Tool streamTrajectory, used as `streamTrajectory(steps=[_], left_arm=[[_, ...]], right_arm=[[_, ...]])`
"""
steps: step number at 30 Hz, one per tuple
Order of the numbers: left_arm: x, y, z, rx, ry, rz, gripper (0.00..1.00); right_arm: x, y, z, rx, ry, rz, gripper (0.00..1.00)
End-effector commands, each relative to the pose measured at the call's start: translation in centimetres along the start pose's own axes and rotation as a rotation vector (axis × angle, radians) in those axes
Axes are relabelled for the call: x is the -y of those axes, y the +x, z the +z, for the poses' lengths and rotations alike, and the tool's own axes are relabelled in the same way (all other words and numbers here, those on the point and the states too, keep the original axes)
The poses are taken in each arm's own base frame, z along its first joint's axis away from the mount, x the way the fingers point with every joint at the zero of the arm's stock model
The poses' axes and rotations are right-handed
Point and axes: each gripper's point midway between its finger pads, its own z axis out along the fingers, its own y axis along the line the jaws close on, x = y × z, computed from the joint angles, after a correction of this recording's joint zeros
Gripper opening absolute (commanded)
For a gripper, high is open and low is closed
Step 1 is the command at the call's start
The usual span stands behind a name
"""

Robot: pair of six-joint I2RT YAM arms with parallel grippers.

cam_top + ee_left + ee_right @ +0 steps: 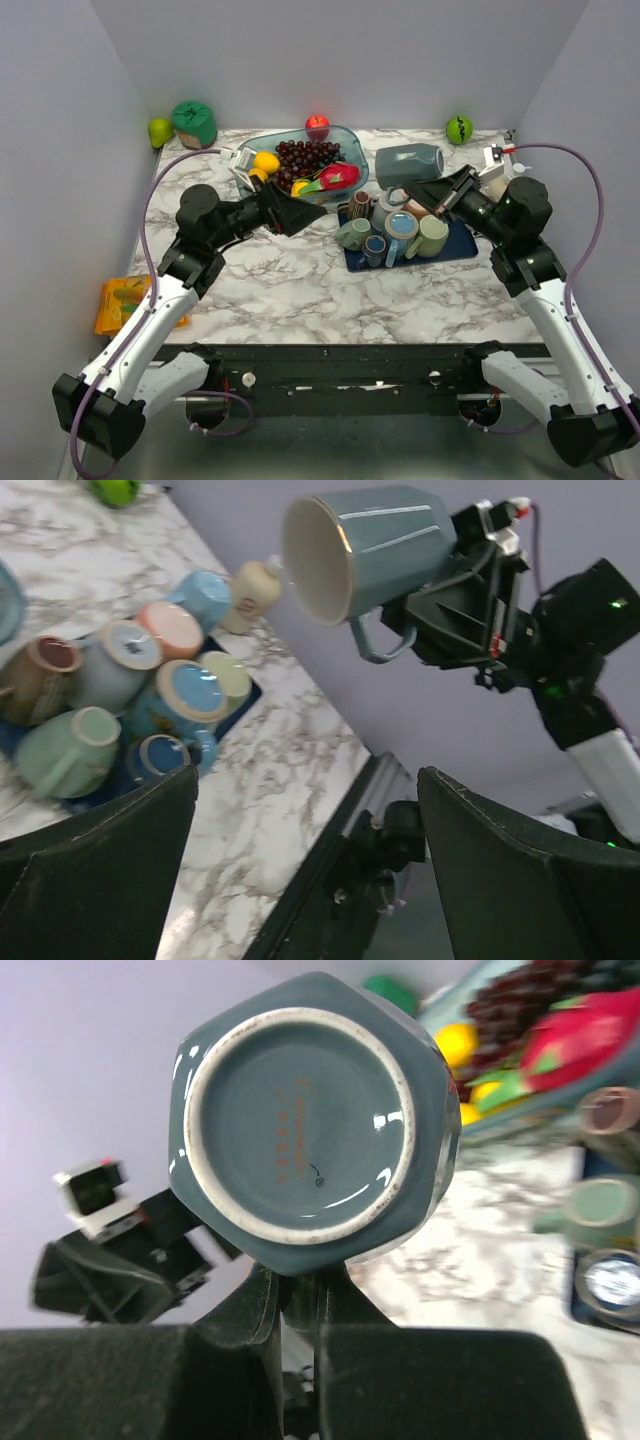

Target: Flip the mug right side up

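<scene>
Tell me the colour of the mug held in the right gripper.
The mug is dull teal-grey outside, cream inside; clearest in the left wrist view.

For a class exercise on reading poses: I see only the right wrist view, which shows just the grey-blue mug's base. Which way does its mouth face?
Observer: Sideways, toward the robot's left. The grey-blue mug lies on its side in the air.
Operator: Is there anything inside it?
Observer: No. The left wrist view shows a bare cream interior.
Operator: Is the other gripper helping?
Observer: No. The left gripper is open and clear of the mug. Only the right gripper holds it.
</scene>
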Motion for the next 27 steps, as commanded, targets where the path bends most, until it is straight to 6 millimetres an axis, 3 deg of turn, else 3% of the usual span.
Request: streamTrajectory(steps=[1,2,5,14,23,27], left_arm=[[5.7,-1.1,1.7,0.037,0.209,-0.054,0.99],[6.8,-1.5,1.9,0.041,0.233,-0.073,0.99],[8.4,-1.8,3.0,0.040,0.271,-0.103,0.99],[10.3,-2.4,3.9,0.080,0.325,-0.188,0.99],[10.3,-3.1,4.9,0.109,0.317,-0.263,0.70],[10.2,-3.7,5.0,0.140,0.307,-0.266,0.57]], right_arm=[[-10.1,-0.5,-1.0,0.012,-0.382,-0.025,0.01],[-11.8,-0.2,-1.2,0.010,-0.439,-0.017,0.01],[-13.8,0.4,-0.7,-0.007,-0.500,0.006,0.01],[-16.2,1.9,0.5,-0.040,-0.589,0.048,0.01],[-16.3,2.9,1.3,-0.063,-0.612,0.042,0.01],[-15.5,3.6,1.8,-0.077,-0.594,0.027,0.01]])
